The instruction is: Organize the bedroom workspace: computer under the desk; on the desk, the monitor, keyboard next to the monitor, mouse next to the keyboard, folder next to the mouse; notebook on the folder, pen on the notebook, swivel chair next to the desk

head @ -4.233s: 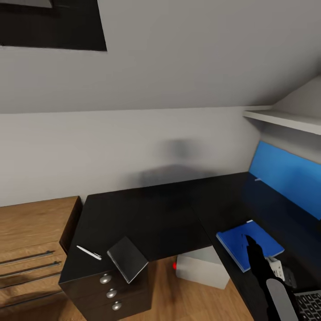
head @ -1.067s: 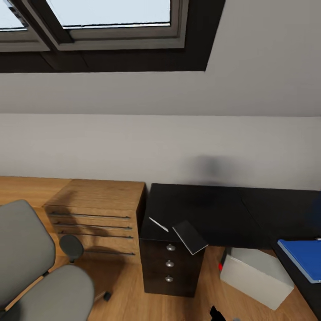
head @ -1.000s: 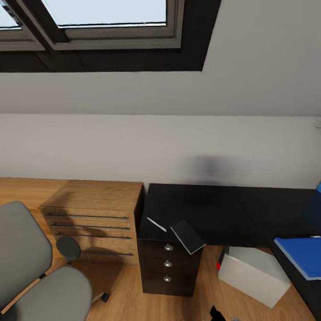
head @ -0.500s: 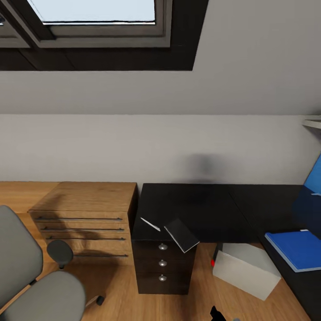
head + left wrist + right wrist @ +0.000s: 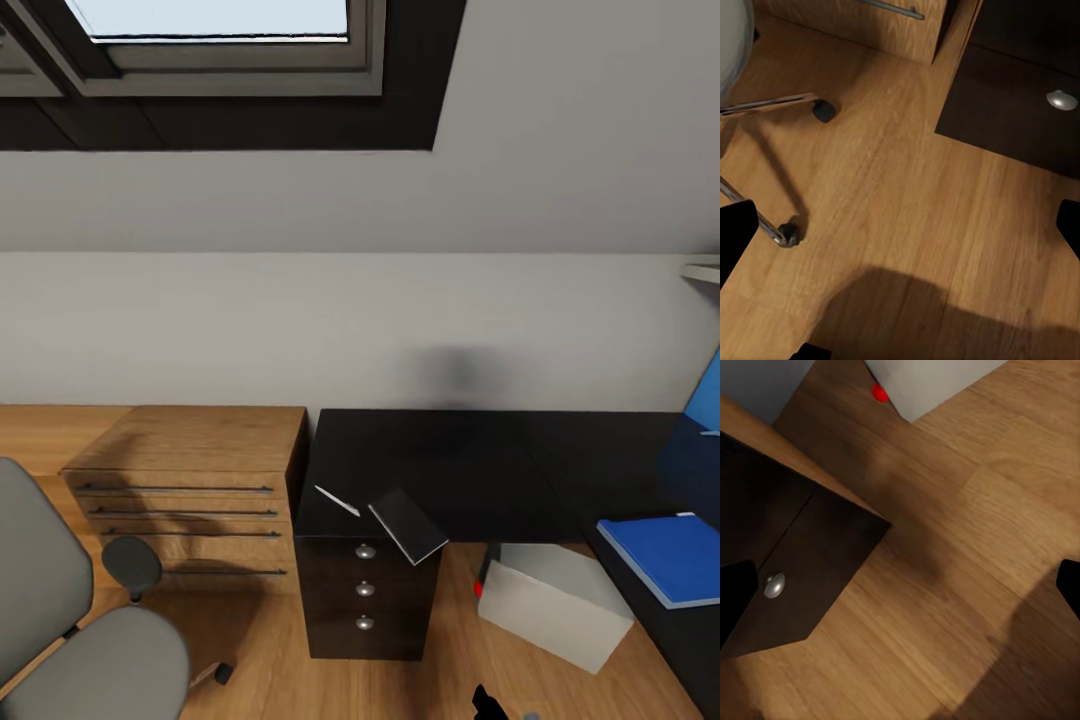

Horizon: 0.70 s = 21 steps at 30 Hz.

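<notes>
We see the notebook (image 5: 408,525) overhanging the desk (image 5: 480,470) front edge, pen (image 5: 337,501) at its 9 o'clock | folder (image 5: 665,556) on the desk wing at 3 o'clock | computer (image 5: 553,603) on floor under desk | swivel chair (image 5: 70,620) at 8 o'clock | left end effector (image 5: 900,240) and right end effector (image 5: 900,600) both spread, pinching nothing, over floor.

Attic bedroom study corner: sloped ceiling with skylight (image 5: 215,20); wood floor (image 5: 907,195); black L-shaped worktop (image 5: 470,465) with knobbed drawers; light-wood dresser (image 5: 185,480); grey swivel chair (image 5: 60,620); computer (image 5: 555,605) tower beneath.
</notes>
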### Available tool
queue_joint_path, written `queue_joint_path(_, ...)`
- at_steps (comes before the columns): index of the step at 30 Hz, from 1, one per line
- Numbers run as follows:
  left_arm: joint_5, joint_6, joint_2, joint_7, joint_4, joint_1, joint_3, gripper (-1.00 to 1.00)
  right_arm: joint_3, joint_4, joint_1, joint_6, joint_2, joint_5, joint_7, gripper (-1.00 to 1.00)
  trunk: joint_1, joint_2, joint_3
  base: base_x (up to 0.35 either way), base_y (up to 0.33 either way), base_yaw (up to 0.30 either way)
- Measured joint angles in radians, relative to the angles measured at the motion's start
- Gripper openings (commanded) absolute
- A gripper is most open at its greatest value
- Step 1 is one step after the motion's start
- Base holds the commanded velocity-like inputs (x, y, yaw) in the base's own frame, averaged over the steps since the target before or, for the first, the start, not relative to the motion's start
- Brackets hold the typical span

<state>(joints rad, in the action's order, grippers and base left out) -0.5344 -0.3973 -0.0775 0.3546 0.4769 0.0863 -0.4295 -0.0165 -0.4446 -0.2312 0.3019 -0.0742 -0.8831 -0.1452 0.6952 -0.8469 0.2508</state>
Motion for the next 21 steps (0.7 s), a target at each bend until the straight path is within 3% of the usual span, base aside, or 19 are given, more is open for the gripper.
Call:
queue_joint_path(11,0.002,0.004,-0.005,0.0,0.002,0.0,-0.001,1.0,0.002,-0.028,0.0,0.0,0.006,0.001,0.001,1.0,0.042,-0.077,0.035,0.0,0.0,0.0)
queue_joint_path(21,0.004,0.014,-0.021,0.01,0.043,0.0,0.001,1.0,0.003,-0.146,-0.002,-0.003,0.039,0.001,0.025,1.0,0.081,-0.147,0.066,0.0,0.0,0.0)
